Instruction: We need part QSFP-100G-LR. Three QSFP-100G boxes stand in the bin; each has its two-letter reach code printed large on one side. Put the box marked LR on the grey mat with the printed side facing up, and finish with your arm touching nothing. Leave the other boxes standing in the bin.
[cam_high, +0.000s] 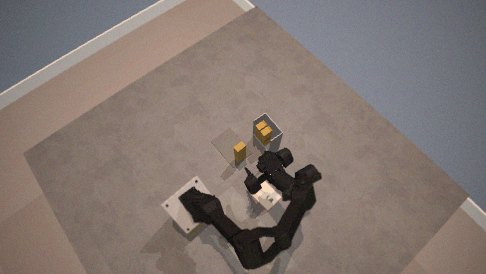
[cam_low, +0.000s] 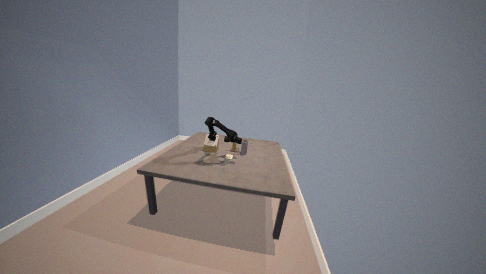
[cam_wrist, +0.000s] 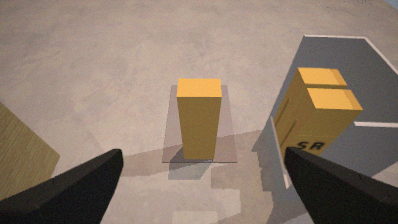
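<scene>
Mottled grey-brown is shown across the table top (cam_high: 150, 105) (cam_low: 215, 172) (cam_wrist: 100, 45), with plain blue walls beyond. On the grey mat (cam_high: 223, 141) (cam_wrist: 228, 125) a single yellow box (cam_high: 240, 151) (cam_low: 234, 146) (cam_wrist: 199, 122) is stood on end — its long axis upright, no print seen on the faces turned to the wrist camera. The other two boxes are held upright in the bin (cam_high: 274, 143) (cam_low: 244, 147) (cam_wrist: 377, 65); on the nearer one (cam_wrist: 332, 117) SR can be read, so by judgement the box on the mat may be the one marked LR, though its code cannot be confirmed. The gripper (cam_high: 254, 166) (cam_wrist: 204, 155) is spread wide, with nothing held. From it the lone box lies straight ahead, centred between the lines of the fingers and beyond their tips, while the bin is off to the right. The box would still have to be laid down, printed side up — best by a grip or push kept well away from the bin wall.
</scene>
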